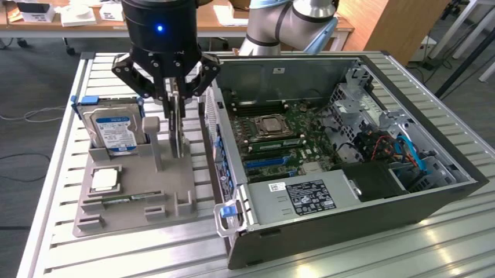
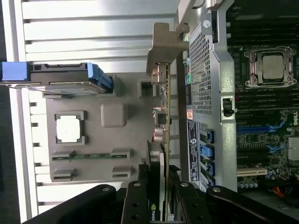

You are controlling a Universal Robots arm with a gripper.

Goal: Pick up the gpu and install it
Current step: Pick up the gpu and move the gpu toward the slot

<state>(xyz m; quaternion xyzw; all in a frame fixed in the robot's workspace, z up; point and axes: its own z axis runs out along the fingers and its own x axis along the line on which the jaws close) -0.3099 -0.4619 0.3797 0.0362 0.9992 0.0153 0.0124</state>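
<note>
The black hand (image 1: 179, 98) is clamped on the thin flat dark gpu card (image 1: 179, 132), which stands upright on edge at the moulded grey plastic holder (image 1: 131, 194) on the ribbed metal bench (image 1: 116, 252).

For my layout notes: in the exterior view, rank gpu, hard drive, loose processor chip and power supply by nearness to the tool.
1. gpu, in the tool's grip.
2. hard drive, close on exterior view's left.
3. processor chip, nearer the camera than the drive.
4. power supply, inside the computer case, exterior view's right.
</note>
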